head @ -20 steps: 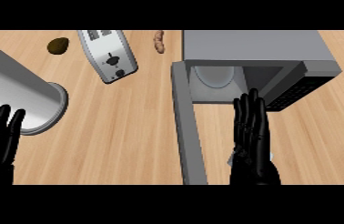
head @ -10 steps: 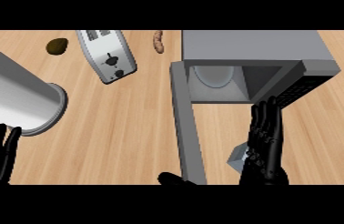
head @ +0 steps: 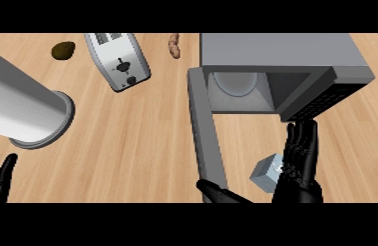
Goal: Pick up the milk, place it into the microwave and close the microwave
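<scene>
Pale wooden counter point(head: 140, 150) underfoot, with the microwave point(head: 280, 55) at the far right, door point(head: 207, 140) swung wide toward the near edge and the cavity showing a pale round plate point(head: 235, 84) inside. Left of the microwave: a toaster point(head: 118, 60), a dark lump point(head: 63, 50) beyond that, a tan sausage-like item point(head: 174, 46) just beside the microwave's far left corner, and a big grey cylinder point(head: 29, 115) lying well to the left. Just in front of the microwave's opening, near the door's free end: the milk point(head: 267, 173), a small grey-blue carton tilted on the counter. Right hand point(head: 301, 162) just beside the carton on its right, fingers straight and pointing toward the microwave, thumb point(head: 221, 192) spread wide to the carton's left, nothing gripped yet; contact with the carton hard to tell. Left hand point(head: 7, 172) at the far left edge, only a dark sliver showing, so fingers unreadable. Judged step: pick-up barely begun. Next move likely calls for closing fingers and thumb around the carton, then lifting toward the cavity without clipping the door. Compared with a second ago: right hand drawn back from the microwave's mouth toward the near edge, thumb and carton now more fully in sight.
</scene>
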Controlling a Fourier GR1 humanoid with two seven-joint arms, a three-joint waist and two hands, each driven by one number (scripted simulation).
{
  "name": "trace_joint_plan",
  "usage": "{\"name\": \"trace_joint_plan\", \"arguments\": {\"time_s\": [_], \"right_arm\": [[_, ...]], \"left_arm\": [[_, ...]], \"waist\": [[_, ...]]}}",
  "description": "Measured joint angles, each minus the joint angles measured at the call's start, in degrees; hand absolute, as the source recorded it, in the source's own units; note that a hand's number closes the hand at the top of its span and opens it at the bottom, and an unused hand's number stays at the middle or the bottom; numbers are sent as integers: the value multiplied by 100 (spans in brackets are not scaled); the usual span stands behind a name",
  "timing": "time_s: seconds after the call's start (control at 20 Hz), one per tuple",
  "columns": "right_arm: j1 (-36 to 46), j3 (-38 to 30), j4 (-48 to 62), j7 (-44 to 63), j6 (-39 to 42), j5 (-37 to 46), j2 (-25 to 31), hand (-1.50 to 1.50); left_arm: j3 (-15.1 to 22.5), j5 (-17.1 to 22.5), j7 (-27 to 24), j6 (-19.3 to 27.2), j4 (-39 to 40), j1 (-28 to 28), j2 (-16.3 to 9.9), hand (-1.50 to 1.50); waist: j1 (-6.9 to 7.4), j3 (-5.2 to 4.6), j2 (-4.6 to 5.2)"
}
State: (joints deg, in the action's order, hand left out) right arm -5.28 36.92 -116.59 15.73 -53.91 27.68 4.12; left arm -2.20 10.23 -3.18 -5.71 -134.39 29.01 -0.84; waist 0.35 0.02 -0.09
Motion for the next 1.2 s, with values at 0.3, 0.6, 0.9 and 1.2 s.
{"name": "trace_joint_plan", "arguments": {"time_s": [0.3,0.6,0.9,1.2], "right_arm": [[-503,-266,302,-1064,-229,-1070,166,-150],[-1012,-624,581,-2189,-51,-2062,306,-150],[-1695,-945,983,-3539,544,-3042,347,-150],[-1624,-1424,1934,-4598,1206,-3613,208,-150]], "left_arm": [[46,-1,-200,-128,63,155,30,-150],[-27,146,-288,-352,-176,574,58,-150],[-44,219,-362,-358,-178,634,57,-150],[21,173,-396,-370,-205,654,46,-150]], "waist": [[-6,-4,-10],[-10,0,-13],[-34,3,-8],[-22,5,-1]]}}
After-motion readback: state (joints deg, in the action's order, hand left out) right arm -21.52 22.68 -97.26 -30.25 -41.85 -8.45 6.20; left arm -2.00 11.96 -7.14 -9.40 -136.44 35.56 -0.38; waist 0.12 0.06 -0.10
